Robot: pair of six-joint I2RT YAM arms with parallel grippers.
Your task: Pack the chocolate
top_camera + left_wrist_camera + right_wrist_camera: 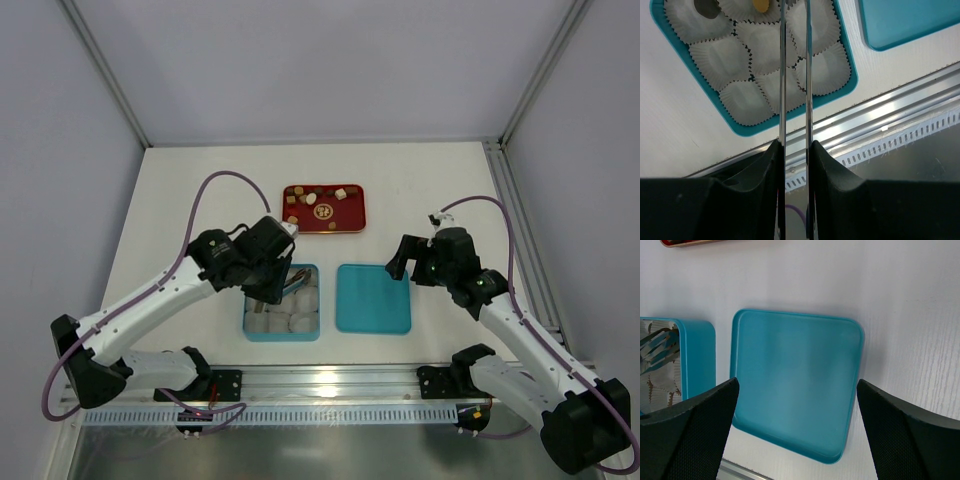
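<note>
Several small chocolate pieces (318, 196), dark, tan and cream, lie on the red tray (352, 218) at mid-table. Two more pieces, one dark (705, 6) and one tan (760, 4), sit in white paper cups (719, 62) inside the teal box (742, 129). My left gripper (795, 145) is shut on metal tweezers (782, 75), whose two blades reach out over the box; their tips run past the top edge of the left wrist view. In the top view the left gripper (268, 280) hangs over the box (249, 330). My right gripper (797, 384) stands open above the teal lid (790, 340), holding nothing.
The lid (373, 298) lies flat just right of the box. An aluminium rail (330, 380) runs along the table's near edge, with both arm bases on it. Frame posts stand at the back corners.
</note>
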